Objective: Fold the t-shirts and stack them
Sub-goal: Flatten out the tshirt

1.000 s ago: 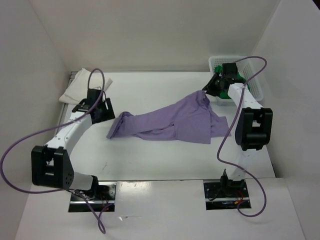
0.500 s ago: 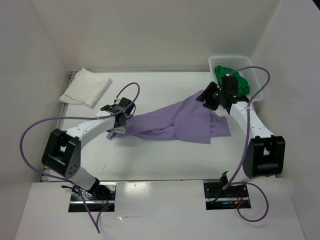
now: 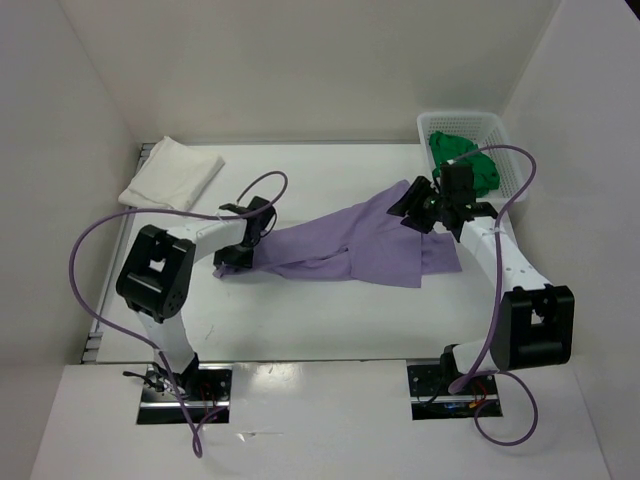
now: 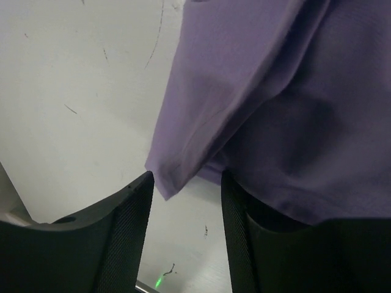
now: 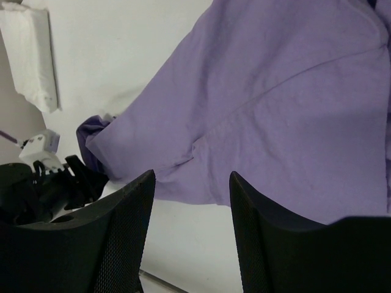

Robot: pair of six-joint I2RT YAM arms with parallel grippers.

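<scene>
Since the earlier frame the left tool (image 3: 238, 255) came down to the lilac shirt (image 3: 350, 245) | both tools spread, cloth corner between left fingers; right tool (image 3: 422, 208) over its far-right end | shirt crumpled mid-worktop (image 3: 330, 310) | risk: left tool pinches two layers, so flattening fails

White lattice basket (image 3: 455, 118) at the far right corner of the scuffed white table (image 3: 330, 310).
</scene>
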